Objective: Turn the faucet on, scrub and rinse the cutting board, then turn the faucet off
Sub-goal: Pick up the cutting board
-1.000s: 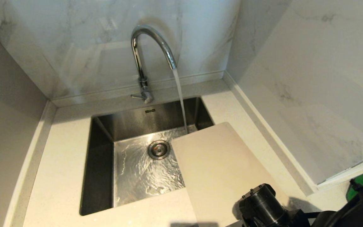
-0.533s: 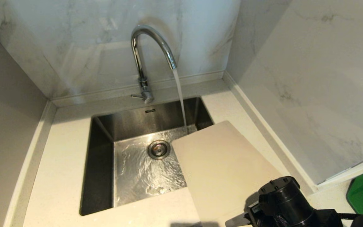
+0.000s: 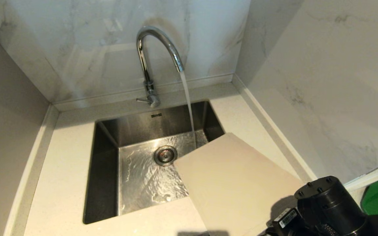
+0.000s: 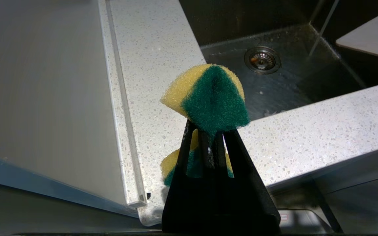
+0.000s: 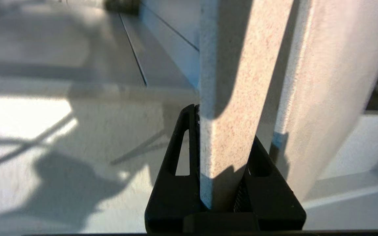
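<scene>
Faucet: you see the faucet [image 3: 157,54] standing on the desk [image 3: 64,170] behind the sink [image 3: 105,170], its arched spout reaching out over the basin and its thin side lever pointing toward the robot's left.
Water: a steady stream of water [image 3: 188,105] falls from the spout and lands on the sink floor just beyond the far corner of the cutting board; the wet floor ripples around the drain [image 3: 165,155].
Cutting board: you find the cutting board [image 3: 231,183] at the right side of the sink, its far corner jutting over the basin and lying close to the stream. From the head view you cannot tell whether the water touches it. The right wrist view shows the board edge-on, raised off the desk.
Right gripper: your right gripper [image 5: 220,183] is clamped on the near edge of the cutting board, one finger on each face. In the head view only the black wrist shows, at the lower right corner.
Left gripper: your left gripper [image 4: 208,144] is closed tight on a yellow and green sponge [image 4: 208,95], which bulges out past the fingertips. It hangs above the near left part of the desk, short of the sink, outside the head view.
Walls: pale marbled panels rise behind and to the right of the sink.
</scene>
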Robot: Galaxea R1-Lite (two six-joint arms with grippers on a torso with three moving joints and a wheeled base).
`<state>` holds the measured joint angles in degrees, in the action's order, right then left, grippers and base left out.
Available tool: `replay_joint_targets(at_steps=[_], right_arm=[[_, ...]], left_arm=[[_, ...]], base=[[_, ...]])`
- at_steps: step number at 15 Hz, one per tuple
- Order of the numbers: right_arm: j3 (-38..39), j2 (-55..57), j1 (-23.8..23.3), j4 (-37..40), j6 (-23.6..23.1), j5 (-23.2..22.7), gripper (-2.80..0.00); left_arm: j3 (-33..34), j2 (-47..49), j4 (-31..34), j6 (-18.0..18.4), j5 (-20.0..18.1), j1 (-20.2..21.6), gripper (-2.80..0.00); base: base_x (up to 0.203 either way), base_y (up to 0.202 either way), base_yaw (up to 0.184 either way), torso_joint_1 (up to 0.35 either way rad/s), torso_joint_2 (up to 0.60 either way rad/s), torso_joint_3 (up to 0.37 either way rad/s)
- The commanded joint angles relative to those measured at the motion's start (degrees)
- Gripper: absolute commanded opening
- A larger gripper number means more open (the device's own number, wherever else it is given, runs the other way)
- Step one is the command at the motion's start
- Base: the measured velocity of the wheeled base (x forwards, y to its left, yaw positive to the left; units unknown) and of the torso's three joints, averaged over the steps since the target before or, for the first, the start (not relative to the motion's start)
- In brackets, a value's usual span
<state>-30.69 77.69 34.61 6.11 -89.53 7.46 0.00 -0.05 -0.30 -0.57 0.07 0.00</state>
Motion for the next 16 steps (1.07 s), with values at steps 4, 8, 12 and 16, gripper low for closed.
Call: replay_joint_targets(at_steps=[4,8,12,16], right_arm=[[-3.0,-6.8,-0.1,2.9,-8.2,0.0,-2.80],[-3.7,-8.7,-0.2,2.9,-10.4,0.0,-2.80],[-6.8,-9.8,-1.6,4.9,-16.9,0.0,-2.80],[-11.0,-9.3,-5.7,5.8,-24.4,-1.5,-2.80]], left_arm=[[0.0,0.0,0.0,0.0,0.0,0.0,-2.80],[0.0,0.0,0.0,0.0,0.0,0.0,-2.80],[0.0,0.0,0.0,0.0,0.0,0.0,-2.80],[0.0,0.0,0.0,0.0,0.0,0.0,-2.80]], base=[[0.000,0.000,0.000,0.000,0.00,0.000],[0.000,0.000,0.000,0.000,0.00,0.000],[0.000,0.000,0.000,0.000,0.00,0.000],[0.000,0.000,0.000,0.000,0.00,0.000]])
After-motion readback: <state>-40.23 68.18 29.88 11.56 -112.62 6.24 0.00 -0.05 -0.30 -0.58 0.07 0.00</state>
